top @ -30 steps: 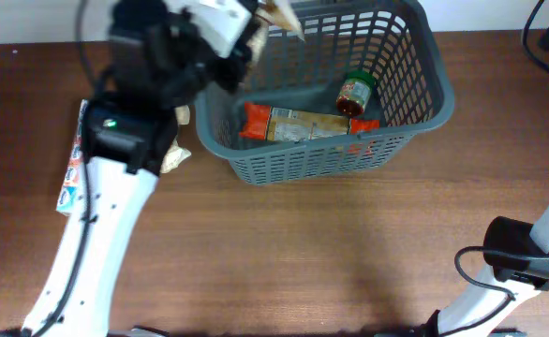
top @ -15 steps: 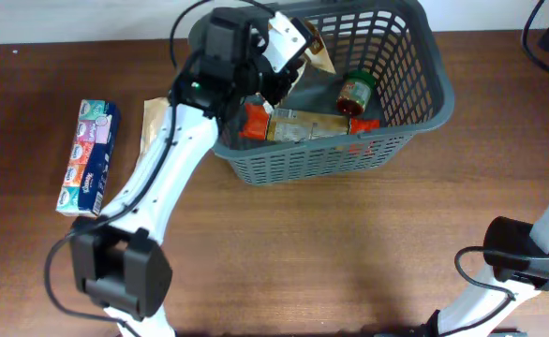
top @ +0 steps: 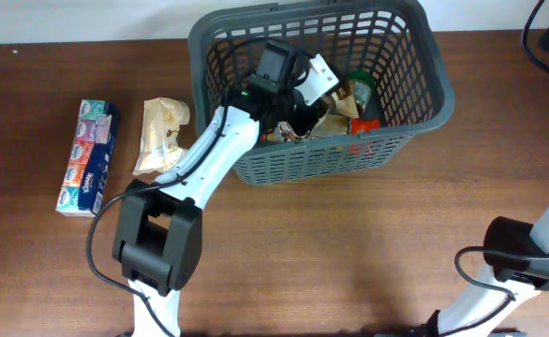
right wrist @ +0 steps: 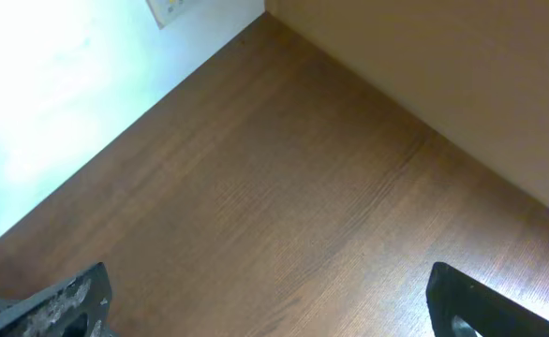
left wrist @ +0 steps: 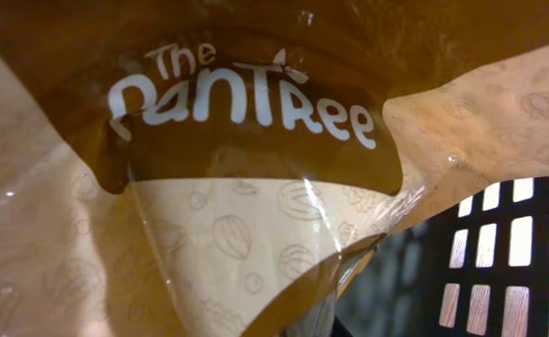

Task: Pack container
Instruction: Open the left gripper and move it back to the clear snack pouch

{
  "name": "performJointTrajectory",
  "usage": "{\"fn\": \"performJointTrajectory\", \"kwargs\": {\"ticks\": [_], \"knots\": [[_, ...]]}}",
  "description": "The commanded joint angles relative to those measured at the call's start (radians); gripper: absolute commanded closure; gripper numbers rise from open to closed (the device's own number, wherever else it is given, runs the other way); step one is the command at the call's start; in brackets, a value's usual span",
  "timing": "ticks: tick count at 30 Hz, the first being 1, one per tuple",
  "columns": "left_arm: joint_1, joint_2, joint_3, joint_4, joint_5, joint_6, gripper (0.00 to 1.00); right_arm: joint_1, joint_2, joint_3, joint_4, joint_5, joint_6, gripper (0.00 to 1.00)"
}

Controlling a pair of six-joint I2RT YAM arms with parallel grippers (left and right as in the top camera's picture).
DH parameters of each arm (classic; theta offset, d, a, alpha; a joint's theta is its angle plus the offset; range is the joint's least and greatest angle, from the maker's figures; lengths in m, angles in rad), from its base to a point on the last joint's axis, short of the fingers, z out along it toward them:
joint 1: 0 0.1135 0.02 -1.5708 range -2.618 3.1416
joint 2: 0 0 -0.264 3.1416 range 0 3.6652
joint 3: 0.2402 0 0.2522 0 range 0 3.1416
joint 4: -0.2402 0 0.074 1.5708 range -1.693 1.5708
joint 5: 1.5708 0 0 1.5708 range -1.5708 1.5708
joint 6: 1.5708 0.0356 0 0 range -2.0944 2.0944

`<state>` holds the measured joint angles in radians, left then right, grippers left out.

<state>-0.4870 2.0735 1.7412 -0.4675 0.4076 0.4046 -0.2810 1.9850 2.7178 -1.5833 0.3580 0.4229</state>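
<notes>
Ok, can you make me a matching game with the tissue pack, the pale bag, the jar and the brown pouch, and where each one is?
Things:
1. tissue pack
2. pale bag
3. jar
4. brown pouch

Places:
A. in the basket, has a green lid
B. fills the left wrist view
C. farthest left on the table
D. on the table, between the tissues and the basket

Pairs: 1-C, 2-D, 3-A, 4-B.

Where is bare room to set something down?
Bare table lies in front of the container and right of it. Left of it lie a tissue pack and a snack bag. Inside, left gripper, pouch, jar and packets crowd the base.
</notes>
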Motion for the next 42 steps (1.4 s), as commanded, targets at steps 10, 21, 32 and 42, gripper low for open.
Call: {"fn": "performJointTrajectory", "kwargs": {"ticks": [10, 21, 32, 42], "knots": [[0.005, 0.004, 0.017, 0.003, -0.037, 0.012, 0.01, -0.001, 0.0, 0.001, 0.001, 0.005, 0.013, 0.01], [0.058, -0.087, 0.408, -0.057, -0.141, -0.258, 0.01, -0.001, 0.0, 0.001, 0.001, 0.005, 0.013, 0.01], [0.286, -0.19, 0.643, -0.613, -0.737, -0.389, 0.01, -0.001, 0.0, 0.001, 0.001, 0.005, 0.013, 0.01], [0.576, -0.188, 0.571, -0.82, -0.558, -0.536, 0.01, -0.001, 0.0, 0.001, 0.001, 0.005, 0.013, 0.01]]}}
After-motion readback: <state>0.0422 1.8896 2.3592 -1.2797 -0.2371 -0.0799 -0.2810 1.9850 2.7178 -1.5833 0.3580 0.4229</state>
